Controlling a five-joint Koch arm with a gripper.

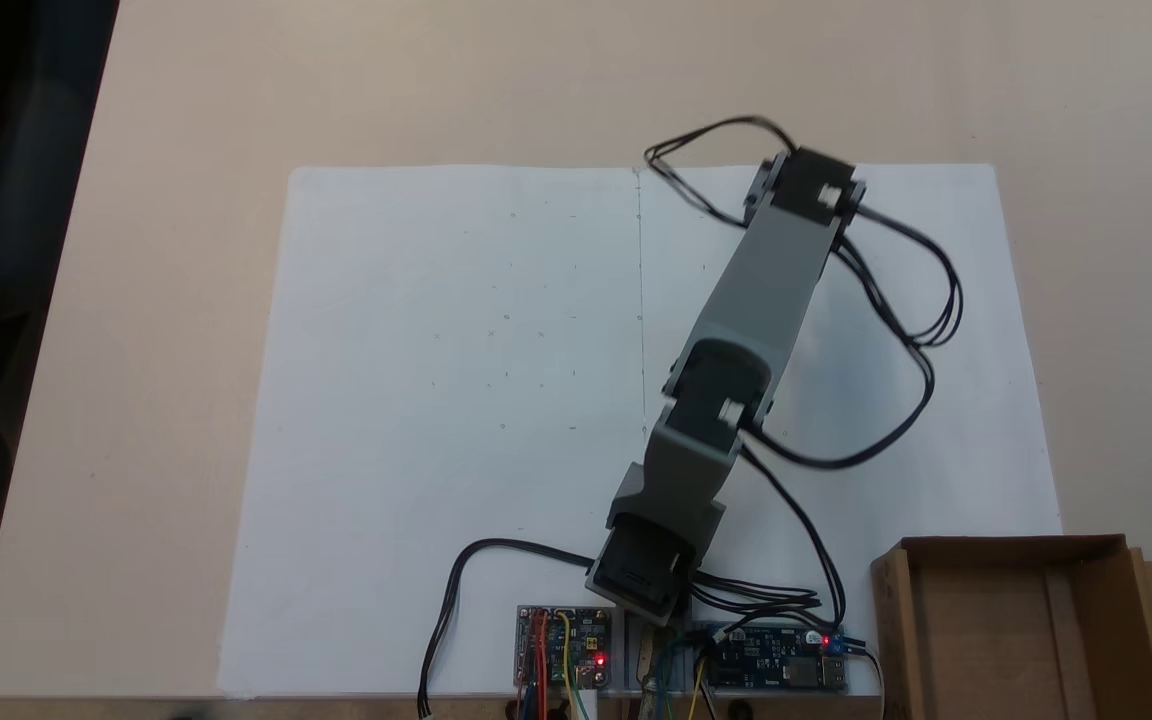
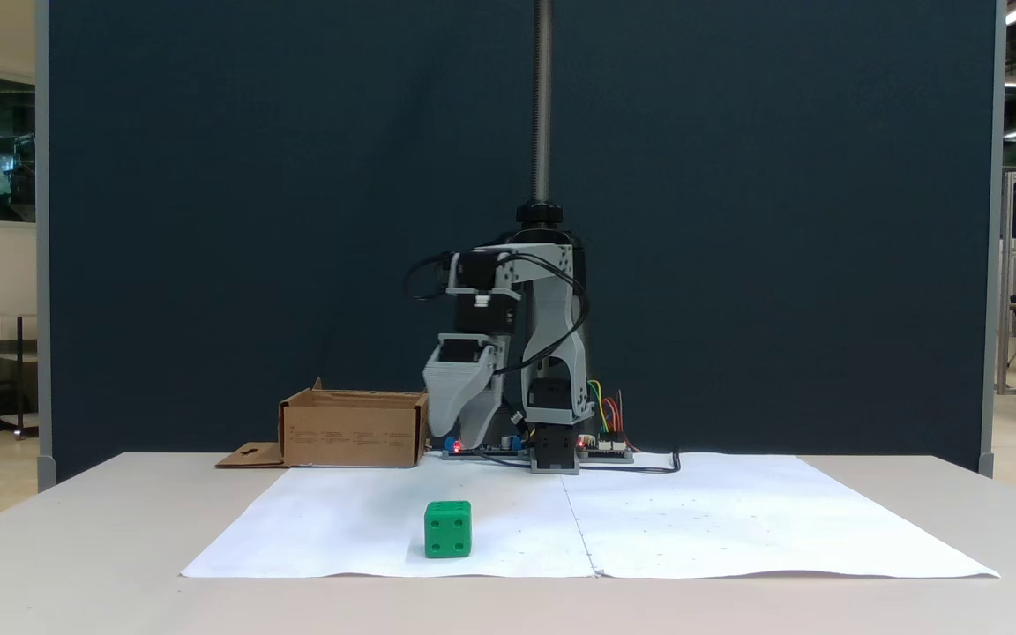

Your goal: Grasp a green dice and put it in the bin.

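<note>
On the white paper (image 2: 693,520) covering the table (image 2: 76,529), near its front edge in the front fixed view, sits the dice (image 2: 448,529), just left of the paper's centre fold. It rests flat, one face toward the camera showing four dark pips. Nothing touches it.

Arm (image 2: 552,353) reaches out over the paper from its base at the far edge of the paper. Hand (image 2: 464,428) hangs pointing down, well above the sheet, nothing in it. Its two grey jaws overlap from this angle, so how far apart they stand cannot be told.

Key relation: dice lies nearer to the camera than the hand and lower, almost straight out along the same line, well apart. Judgement: the reach is forward and down with little side swing. A cube has no long axis; its faces look roughly square to the paper edge.

Bin (image 2: 354,429) stands left of the arm base in the front view, at the far edge, open side up, flap (image 2: 248,457) flat on the table to its left. From above, bin (image 1: 891,620) looks empty.

Faint print on the bin's front wall, too small to read. No brand legible.
</note>
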